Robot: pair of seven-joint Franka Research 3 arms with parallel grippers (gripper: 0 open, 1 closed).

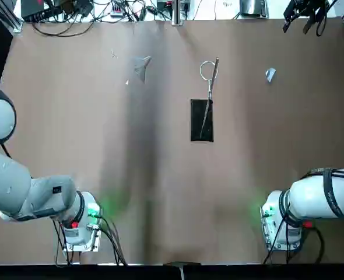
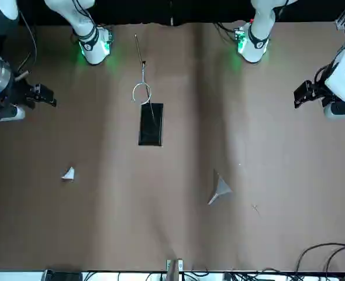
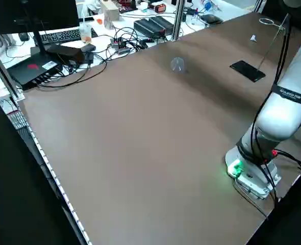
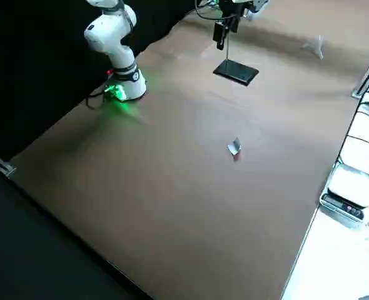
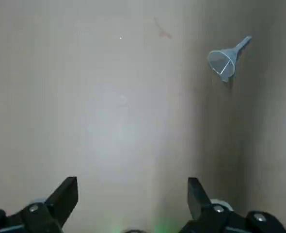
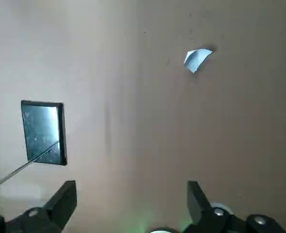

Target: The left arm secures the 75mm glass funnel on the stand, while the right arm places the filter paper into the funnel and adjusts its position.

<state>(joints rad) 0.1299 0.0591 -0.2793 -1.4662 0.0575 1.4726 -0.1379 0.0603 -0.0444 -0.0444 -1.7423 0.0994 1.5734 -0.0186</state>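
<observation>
In the top view, the stand (image 1: 202, 119) sits at the centre of the brown table (image 1: 160, 192), its ring toward 12 o'clock. The glass funnel (image 1: 141, 67) lies on its side at about 10 o'clock from the stand, the filter paper (image 1: 270, 74) at about 2 o'clock. Both arms hang raised and well back from these. The left jaws (image 5: 132, 194) stand wide open and empty, the funnel far ahead of them. The right jaws (image 6: 132, 194) stand equally open and empty, the paper far ahead, the stand's base off to one side.

obstacle: stand (image 1: 202, 119) mid-table | open table (image 1: 160, 192) around funnel (image 1: 141, 67), paper (image 1: 270, 74)
</observation>
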